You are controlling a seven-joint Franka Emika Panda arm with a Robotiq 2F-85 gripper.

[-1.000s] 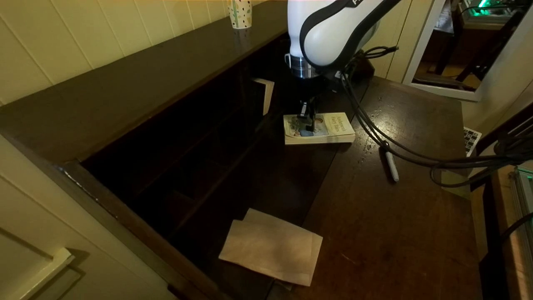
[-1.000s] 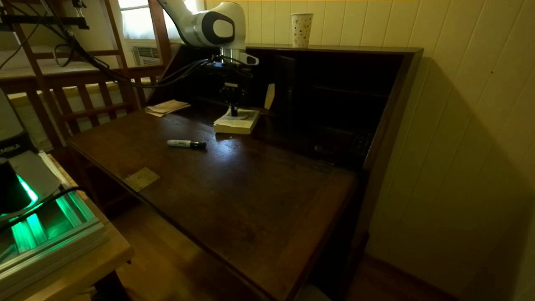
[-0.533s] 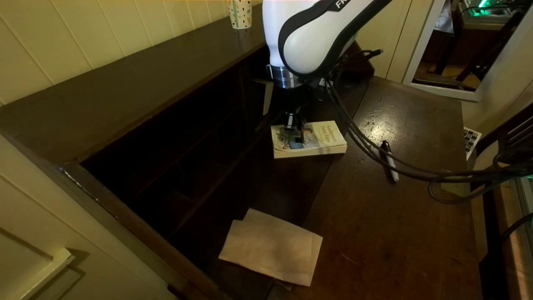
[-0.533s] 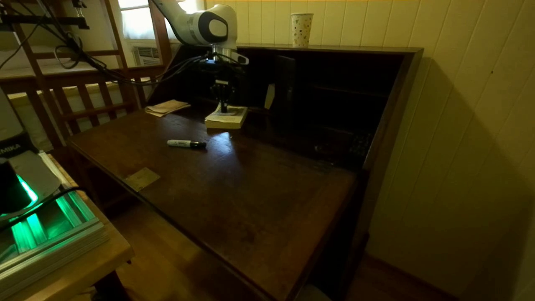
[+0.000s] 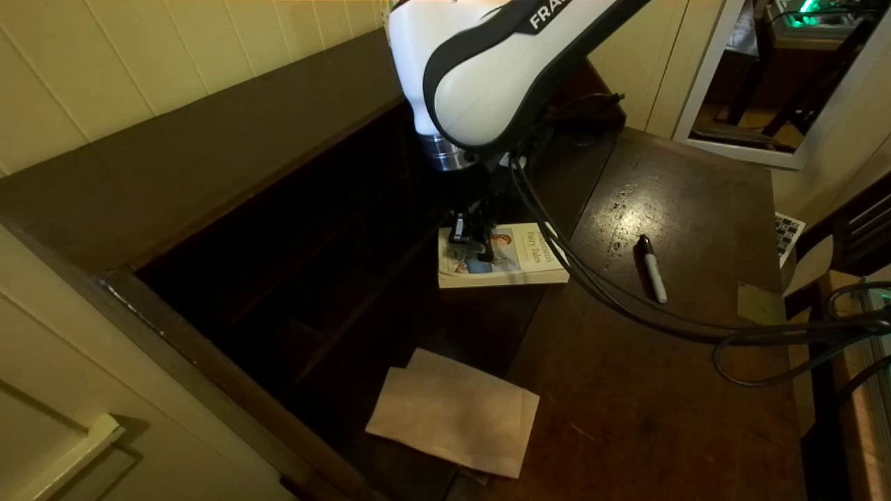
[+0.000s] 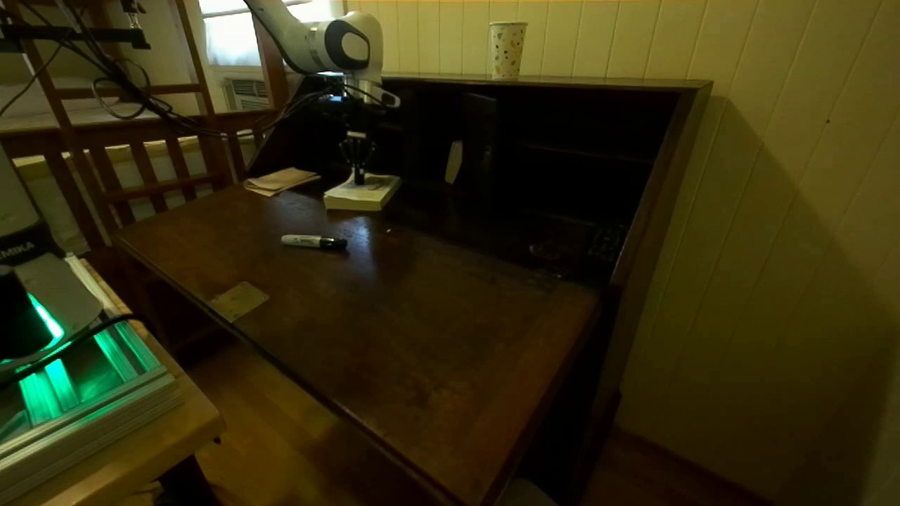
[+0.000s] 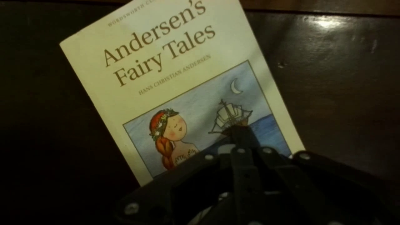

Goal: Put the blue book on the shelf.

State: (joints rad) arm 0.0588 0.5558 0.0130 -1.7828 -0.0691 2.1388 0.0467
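Nearest in an exterior view runs the dark wooden tabletop [image 6: 394, 330], with a white marker pen [image 6: 311, 242] lying flat on it, black end toward that view's right. Behind the pen lies the Andersen's Fairy Tales paperback [image 6: 364, 196], cover up; the wrist view shows its picture of a red-haired, wreathed figure, a ship and a crescent moon. The pincer [image 6: 359, 180] points down onto this cover, clenched, its fingers together and their tips against the cover. Further back stands the dark-brown shelf [image 5: 209, 149] with its open cubbies. At its front the blue book [image 6: 454, 162] shows as a pale, slightly tilted page edge, its cover lost in shadow; which compartment it stands in I cannot tell. A speckled paper cup [image 6: 507, 50] stands upright on the top board, before a panelled wall [image 6: 787, 211]. At the tabletop's far end lies tan paper [image 6: 281, 180], apart from the paperback, and beyond it rise a wooden railing [image 6: 162, 187] and a bright window [image 6: 230, 42].
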